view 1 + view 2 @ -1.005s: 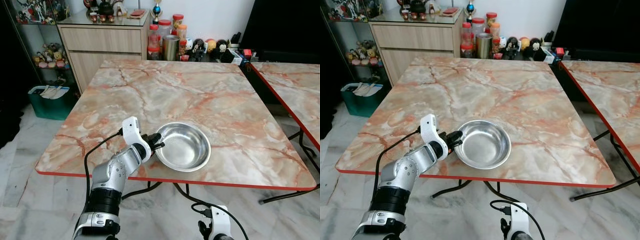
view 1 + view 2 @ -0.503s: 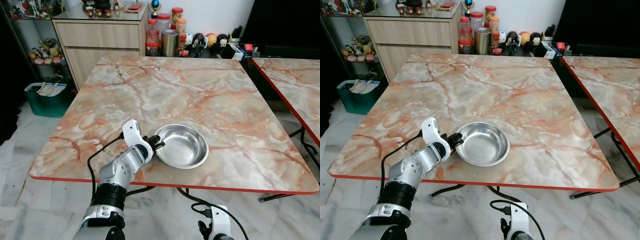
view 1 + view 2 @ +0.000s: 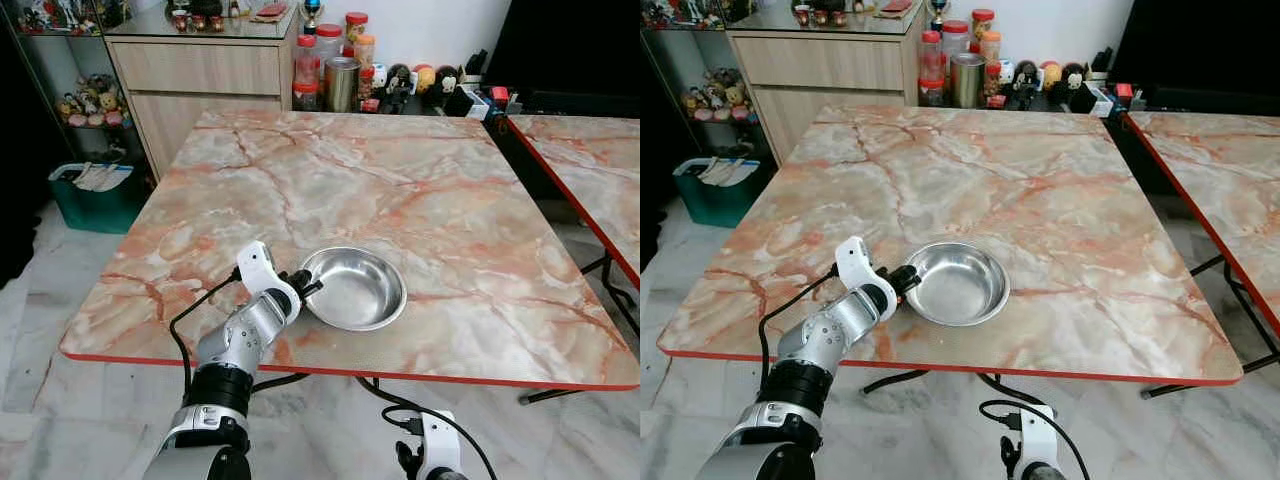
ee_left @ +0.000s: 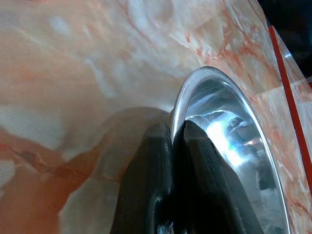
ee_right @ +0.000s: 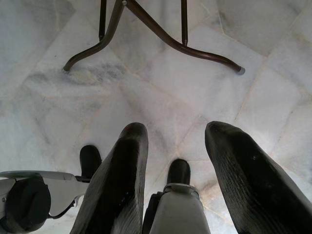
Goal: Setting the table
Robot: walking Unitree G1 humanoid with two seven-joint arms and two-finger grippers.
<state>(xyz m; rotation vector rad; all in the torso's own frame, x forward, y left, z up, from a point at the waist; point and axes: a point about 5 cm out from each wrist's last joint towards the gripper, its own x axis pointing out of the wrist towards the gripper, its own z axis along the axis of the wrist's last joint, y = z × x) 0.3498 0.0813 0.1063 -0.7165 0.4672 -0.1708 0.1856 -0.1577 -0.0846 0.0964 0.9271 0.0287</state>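
A shiny steel bowl (image 3: 355, 290) sits on the orange-veined marble table (image 3: 420, 190), toward its near edge. My left gripper (image 3: 303, 285) is shut on the bowl's left rim; in the left wrist view one black finger lies outside the rim (image 4: 183, 102) and the other inside. The right arm hangs low under the table edge, and its gripper (image 5: 173, 146) is open over the floor with nothing between the fingers.
A second marble table (image 3: 590, 160) stands to the right with a gap between. Behind the table is a wooden cabinet (image 3: 200, 85) and a row of jars and figurines (image 3: 345, 75). A green bin (image 3: 95, 195) sits at the left. Table legs (image 5: 156, 34) cross the marble floor.
The bowl, held by my left gripper, has slid a little farther onto the table and leftward. The camera has also shifted slightly.
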